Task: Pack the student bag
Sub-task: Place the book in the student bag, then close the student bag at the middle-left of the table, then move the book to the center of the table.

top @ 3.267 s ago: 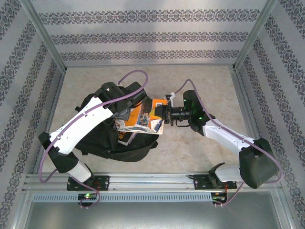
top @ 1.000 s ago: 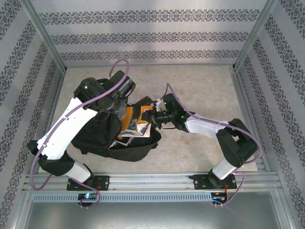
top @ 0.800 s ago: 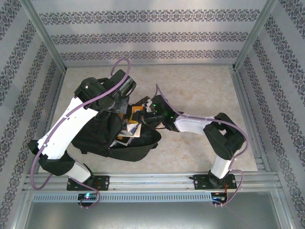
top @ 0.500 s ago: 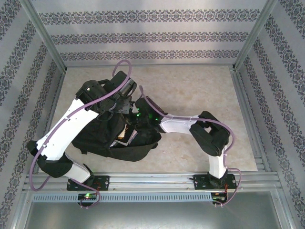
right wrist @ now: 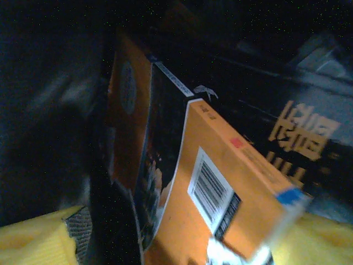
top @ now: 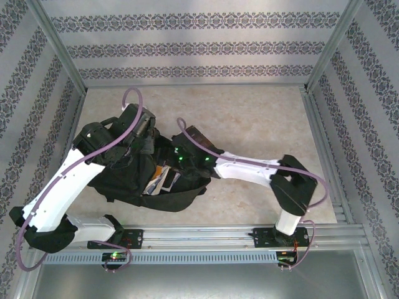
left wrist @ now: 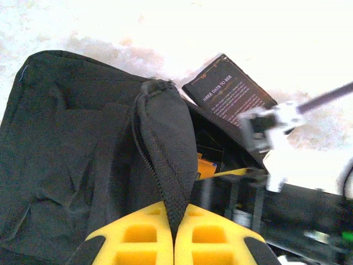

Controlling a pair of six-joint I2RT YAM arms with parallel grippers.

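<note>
The large black soft fabric backpack (top: 128, 184) is lying on the pale worktop (top: 249, 112), near the left arm's base. The left tool (left wrist: 175, 221) is pinching the bag's zippered rim (left wrist: 165, 143) and holding the mouth up. The right tool (right wrist: 176, 243) is reaching inside with its jaws spread around an orange paperback book (right wrist: 220, 176). The rim probably needs lifting high while the right arm is backing straight out, so that the book isn't dragged along. A white barcode label (right wrist: 212, 193) is showing. A black-covered book (left wrist: 231, 94) is bearing gold lettering, seemingly "Three Days to See".
</note>
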